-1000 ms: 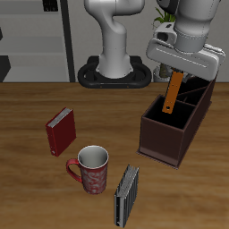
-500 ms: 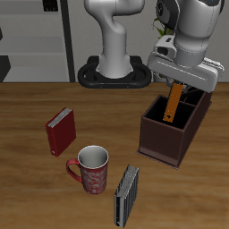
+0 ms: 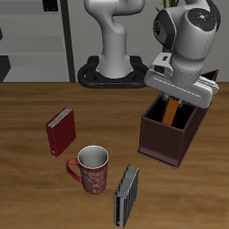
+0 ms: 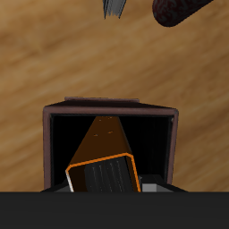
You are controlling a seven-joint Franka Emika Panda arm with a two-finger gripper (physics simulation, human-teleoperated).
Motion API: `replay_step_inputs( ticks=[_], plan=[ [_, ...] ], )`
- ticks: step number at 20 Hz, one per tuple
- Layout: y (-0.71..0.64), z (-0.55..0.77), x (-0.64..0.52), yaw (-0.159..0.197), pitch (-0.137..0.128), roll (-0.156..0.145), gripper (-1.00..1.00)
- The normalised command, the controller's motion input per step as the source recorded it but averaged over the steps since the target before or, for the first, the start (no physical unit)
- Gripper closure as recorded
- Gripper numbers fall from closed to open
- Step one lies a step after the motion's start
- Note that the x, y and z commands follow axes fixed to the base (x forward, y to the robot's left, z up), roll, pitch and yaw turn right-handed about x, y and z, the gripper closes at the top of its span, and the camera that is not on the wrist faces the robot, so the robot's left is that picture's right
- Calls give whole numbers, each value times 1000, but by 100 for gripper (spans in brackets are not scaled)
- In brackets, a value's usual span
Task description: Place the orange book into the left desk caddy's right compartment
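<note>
While the white arm reaches down over the box, both views read as follows.

Exterior view, hand: the robot's hand [image 3: 175, 98] sits low over the dark maroon-brown rectangular desk caddy [image 3: 165, 143], right of frame centre; its fingertips are hidden behind the white wrist block, so whether it grips or stands apart cannot be told from this side.
Exterior view, book: the thin bright-orange hardcover book [image 3: 170, 111] stands roughly upright, its lower part sunk inside one of the caddy's bins and its upper end running up under the wrist block.
Exterior view, caddy: it rests on the brown wooden worktop [image 3: 27, 170], at the right of the frame, thin-walled with a divider across it.
Exterior view, other things: a red hardcover book [image 3: 61, 131] stands at middle left; a red patterned mug [image 3: 91, 171] stands below centre, near it; a dark grey book [image 3: 127, 195] stands at the lower middle, just beside the mug.

Wrist view, book: the orange book [image 4: 105, 161] fills the middle of the frame, its pale-edged end nearest the camera and its length going down into the caddy [image 4: 109, 109] bin, dark walls on all sides.
Wrist view, hand: the fingers are not clearly seen; grip cannot be told.
Wrist view, other things: the mug [image 4: 180, 9] and the grey book [image 4: 114, 7] show at the frame's edge on the worktop [image 4: 45, 54].
</note>
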Motion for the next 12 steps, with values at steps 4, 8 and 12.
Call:
replay_step_inputs(
  ticks=[4, 8, 12],
  plan=[
    [-28, -283, 101, 10, 27, -4, 100],
    [64, -347, 61, 20, 41, 20, 100],
    [17, -418, 36, 47, 27, 0, 100]
  ],
)
